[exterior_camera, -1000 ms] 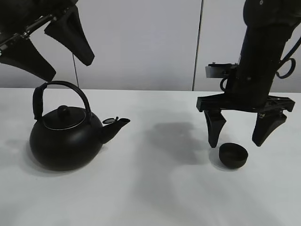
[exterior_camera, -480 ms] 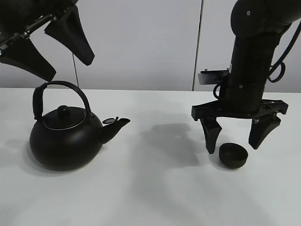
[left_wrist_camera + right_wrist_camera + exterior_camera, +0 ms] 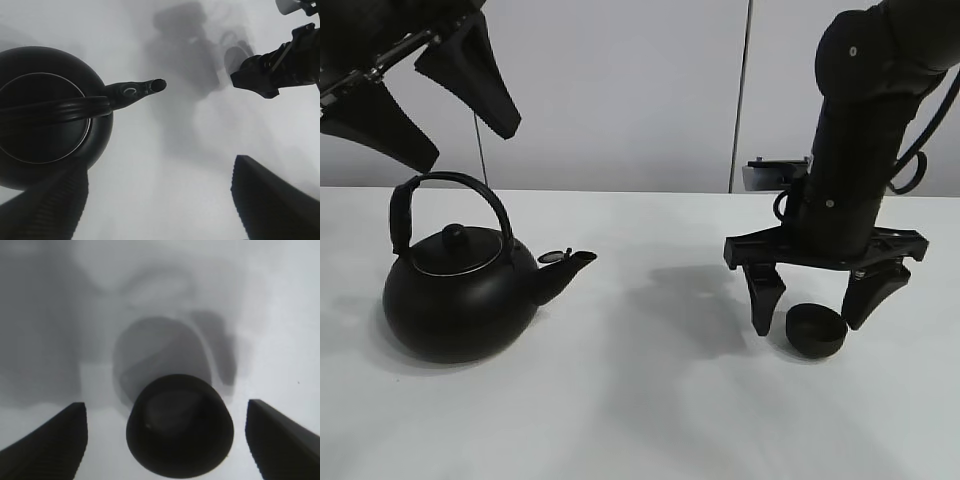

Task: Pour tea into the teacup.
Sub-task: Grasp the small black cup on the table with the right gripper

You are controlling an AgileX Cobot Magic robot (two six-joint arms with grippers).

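Teacup [image 3: 816, 331] on bench [image 3: 650, 420]: between our right fingers [image 3: 764, 300], spread, not touching. Left fingers [image 3: 470, 70] apart above kettle [image 3: 460, 300]. Hazard: one finger landing first, we tip it.

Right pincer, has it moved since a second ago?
Yes. The right pincer has dropped lower toward the table, its open fingers now flanking the teacup, which stayed put.
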